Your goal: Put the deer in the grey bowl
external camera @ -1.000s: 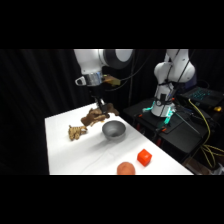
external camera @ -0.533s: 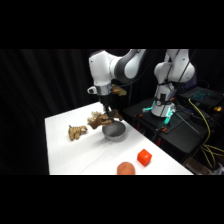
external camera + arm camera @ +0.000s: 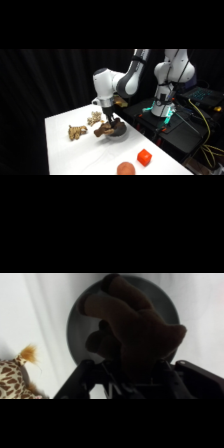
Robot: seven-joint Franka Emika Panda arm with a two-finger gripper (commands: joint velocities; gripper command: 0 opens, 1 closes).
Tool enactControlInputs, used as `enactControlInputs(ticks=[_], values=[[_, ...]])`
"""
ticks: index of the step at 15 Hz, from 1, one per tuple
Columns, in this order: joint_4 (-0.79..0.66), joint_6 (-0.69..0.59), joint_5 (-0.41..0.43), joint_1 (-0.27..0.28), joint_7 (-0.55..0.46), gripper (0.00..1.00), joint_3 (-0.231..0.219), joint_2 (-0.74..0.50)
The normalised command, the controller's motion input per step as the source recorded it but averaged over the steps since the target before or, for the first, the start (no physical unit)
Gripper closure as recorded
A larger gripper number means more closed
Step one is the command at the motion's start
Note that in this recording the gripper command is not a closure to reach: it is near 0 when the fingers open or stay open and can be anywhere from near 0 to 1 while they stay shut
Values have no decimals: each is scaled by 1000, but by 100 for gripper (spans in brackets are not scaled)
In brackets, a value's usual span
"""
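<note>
The deer (image 3: 102,131), a dark brown toy, hangs from my gripper (image 3: 111,122), which is shut on it right over the grey bowl (image 3: 121,133). Part of the deer sticks out past the bowl's left rim. In the wrist view the deer (image 3: 135,331) fills the middle, held in my gripper (image 3: 137,374). It covers much of the round dark bowl (image 3: 75,326) beneath it. Whether the deer touches the bowl's bottom I cannot tell.
Two small tan toy animals (image 3: 76,132) (image 3: 94,119) lie left of the bowl; one shows in the wrist view (image 3: 12,381). A red cube (image 3: 144,157) and an orange ball (image 3: 126,168) sit near the front edge. Dark equipment with cables (image 3: 200,120) stands at the right.
My gripper has carried the deer to the right and down, from above the small toy animals to over the bowl.
</note>
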Motion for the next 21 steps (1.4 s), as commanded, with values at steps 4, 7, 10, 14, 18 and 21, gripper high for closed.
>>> enactControlInputs(ticks=[4, 7, 10, 14, 18, 21], values=[[96, -206, -58, 25, 164, 0, -97, -121], [58, -530, -84, 11, 56, 0, -66, -404], [81, -544, -99, -6, 23, 0, -42, -401], [205, -587, -130, -54, -51, 0, -59, -398], [308, -382, 1, -67, -196, 0, -56, -227], [281, -14, 147, -24, -216, 0, -38, 81]])
